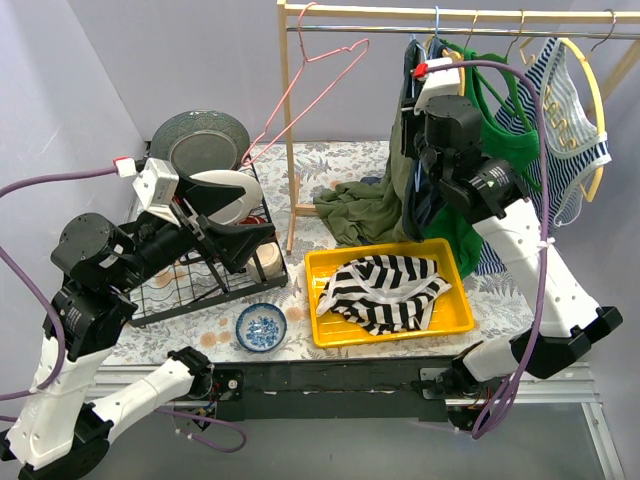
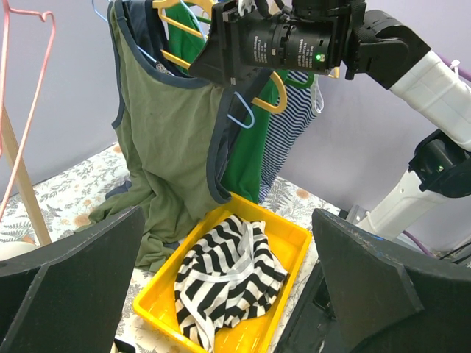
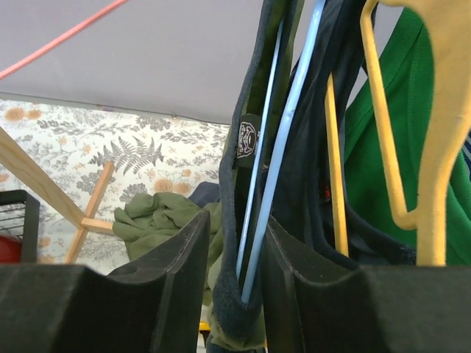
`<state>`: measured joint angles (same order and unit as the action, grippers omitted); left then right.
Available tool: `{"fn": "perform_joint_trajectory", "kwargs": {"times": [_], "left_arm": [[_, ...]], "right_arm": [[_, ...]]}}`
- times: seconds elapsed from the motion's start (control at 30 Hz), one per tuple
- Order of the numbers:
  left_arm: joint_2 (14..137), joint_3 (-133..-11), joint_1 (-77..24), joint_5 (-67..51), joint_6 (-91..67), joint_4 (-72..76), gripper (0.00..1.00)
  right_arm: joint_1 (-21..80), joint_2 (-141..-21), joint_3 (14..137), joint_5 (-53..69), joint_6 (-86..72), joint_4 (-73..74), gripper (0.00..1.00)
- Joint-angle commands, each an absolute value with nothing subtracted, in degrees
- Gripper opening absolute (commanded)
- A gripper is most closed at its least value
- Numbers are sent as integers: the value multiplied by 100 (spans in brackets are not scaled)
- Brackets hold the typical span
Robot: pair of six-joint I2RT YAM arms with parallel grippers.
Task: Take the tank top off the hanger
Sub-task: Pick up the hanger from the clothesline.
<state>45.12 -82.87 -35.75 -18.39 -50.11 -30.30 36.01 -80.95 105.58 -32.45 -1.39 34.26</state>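
Note:
The olive tank top (image 1: 375, 205) with navy trim hangs from a blue hanger (image 3: 283, 147) on the wooden rail, and its lower part trails onto the table. It also shows in the left wrist view (image 2: 165, 132). My right gripper (image 1: 413, 126) is at its shoulder, with the jaws nearly together around the navy strap (image 3: 234, 294) and the hanger wire (image 2: 243, 116). My left gripper (image 1: 262, 250) is open and empty. It is held above the dish rack and points toward the yellow tray (image 2: 158, 301).
The yellow tray (image 1: 318, 300) holds a black-and-white striped garment (image 1: 385, 290). A dish rack (image 1: 190, 290) with plates stands at the left, with a small blue bowl (image 1: 262, 328) in front. An empty pink hanger (image 1: 320, 60), a green top (image 1: 495, 120) and a striped top (image 1: 565, 130) hang on the rail (image 1: 400, 12).

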Motion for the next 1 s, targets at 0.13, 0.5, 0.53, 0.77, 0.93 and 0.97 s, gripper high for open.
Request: {"fn": "perform_joint_trajectory", "kwargs": {"times": [0.13,0.5,0.53,0.77,0.93,0.97], "left_arm": [[4614,-8253,-3577,-1846,-4939,-2909,98],[4614,-8157,-3577,-1846,-4913,-2821,98],[4614,-8148,-3577,-1846,-4913,-2821,98],[4632,-8209,-3577,-1293,-4931,-2689,98],[4755,-8323,-3577,-1152,-4904,-2619,98],[4781,-8341,-3577,-1090,-4913,-2567,98]], "right_arm": [[3568,-7963,10310,-3331,-18,2708,20],[3568,-7699,10679,-3006,606,2224,1],[3568,-7673,10687,-2988,615,2232,1],[3568,-7401,10520,-2795,650,2109,1],[3568,-7304,10608,-2690,650,2320,1],[3568,-7278,10591,-2611,624,2381,1]]}}
